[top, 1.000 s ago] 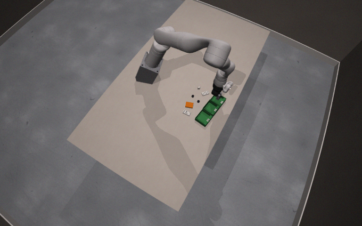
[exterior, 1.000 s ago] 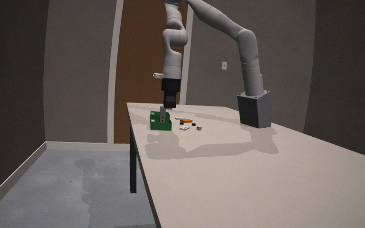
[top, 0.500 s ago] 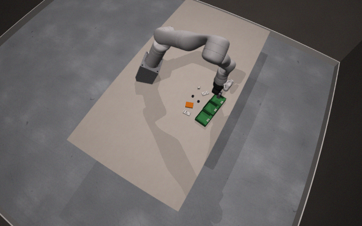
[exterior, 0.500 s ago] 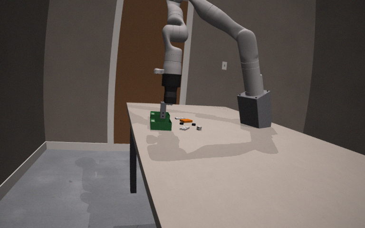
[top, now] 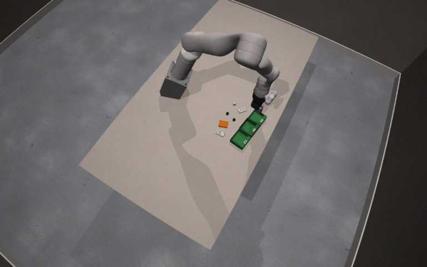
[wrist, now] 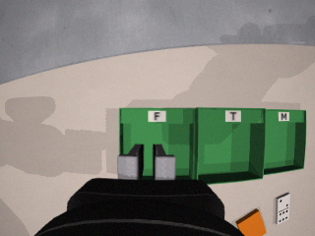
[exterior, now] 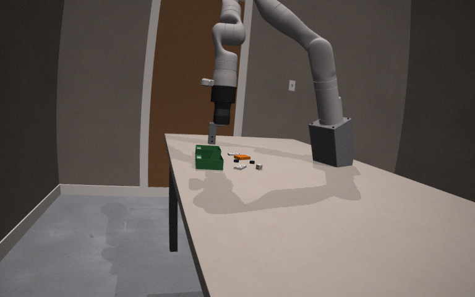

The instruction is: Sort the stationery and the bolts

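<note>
Pincer [top: 259, 109] [exterior: 211, 142] [wrist: 148, 155] above bin F [top: 257, 117] [wrist: 184, 115]

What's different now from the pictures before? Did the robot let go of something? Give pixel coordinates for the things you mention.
The fingers [top: 259, 109] [exterior: 211, 133] went up, and are now above the bin marked F [top: 257, 115] [wrist: 178, 118]. They stand a little apart with nothing between them. I can't tell if they let something go. The bins, orange block [top: 223, 123] [exterior: 242, 157] [wrist: 251, 224] and white die [top: 234, 103] [exterior: 259, 167] stayed put.
</note>
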`<state>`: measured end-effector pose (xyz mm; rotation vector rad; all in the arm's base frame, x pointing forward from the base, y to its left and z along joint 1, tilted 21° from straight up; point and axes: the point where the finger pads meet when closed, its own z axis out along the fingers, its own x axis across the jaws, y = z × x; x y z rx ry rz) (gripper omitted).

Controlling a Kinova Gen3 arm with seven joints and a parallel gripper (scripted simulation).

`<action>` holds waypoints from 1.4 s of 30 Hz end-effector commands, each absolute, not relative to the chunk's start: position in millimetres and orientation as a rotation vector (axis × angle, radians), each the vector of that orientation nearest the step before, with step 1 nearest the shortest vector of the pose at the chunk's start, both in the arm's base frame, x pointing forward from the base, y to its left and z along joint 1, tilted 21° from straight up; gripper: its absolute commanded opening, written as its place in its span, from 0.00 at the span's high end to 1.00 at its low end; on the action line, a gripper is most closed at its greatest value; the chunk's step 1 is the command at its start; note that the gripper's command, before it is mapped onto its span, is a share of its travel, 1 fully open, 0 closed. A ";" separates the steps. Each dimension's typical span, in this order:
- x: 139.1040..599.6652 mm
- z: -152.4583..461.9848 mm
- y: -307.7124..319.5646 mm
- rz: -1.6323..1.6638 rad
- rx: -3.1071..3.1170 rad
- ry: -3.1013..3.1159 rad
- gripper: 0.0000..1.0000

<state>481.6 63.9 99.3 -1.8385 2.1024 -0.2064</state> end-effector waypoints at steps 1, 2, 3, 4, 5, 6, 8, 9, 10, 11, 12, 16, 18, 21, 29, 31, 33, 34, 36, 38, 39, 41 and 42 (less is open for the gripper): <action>482.5 100.7 62.2 -0.211 -1.835 2.104 0.69; 479.5 108.5 61.3 -0.211 -1.835 2.104 0.69; 476.6 116.2 60.4 -0.211 -1.835 2.104 0.69; 473.7 123.9 59.5 -0.211 -1.835 2.104 0.69; 470.8 131.7 58.5 -0.211 -1.835 2.104 0.69; 467.9 139.4 57.6 -0.211 -1.835 2.104 0.69; 462.2 154.9 55.8 -0.211 -1.835 2.104 0.69; 459.3 162.6 54.9 -0.211 -1.835 2.104 0.69; 459.3 162.6 54.9 -0.211 -1.835 2.104 0.69; 459.3 162.6 54.9 -0.211 -1.835 2.104 0.69; 456.4 170.4 54.0 -0.211 -1.835 2.104 0.69; 444.8 201.4 50.3 -0.211 -1.835 2.104 0.69; 439.0 216.9 48.5 -0.211 -1.835 2.104 0.69; 438.6 218.0 48.4 -0.211 -1.835 2.104 0.69; 438.6 218.0 48.4 -0.211 -1.835 2.104 0.69; 438.7 217.9 48.4 -0.211 -1.835 2.104 0.69; 438.6 218.0 48.4 -0.211 -1.835 2.104 0.69; 438.6 218.0 48.4 -0.211 -1.835 2.104 0.69; 436.1 210.5 45.7 -0.199 -1.780 2.147 0.36; 431.0 195.6 40.4 -0.174 -1.667 2.229 0.36; 428.6 188.0 37.7 -0.161 -1.610 2.268 0.36; 423.5 173.0 32.4 -0.148 -1.547 2.309 0.36; 421.0 165.5 29.8 -0.148 -1.547 2.309 0.36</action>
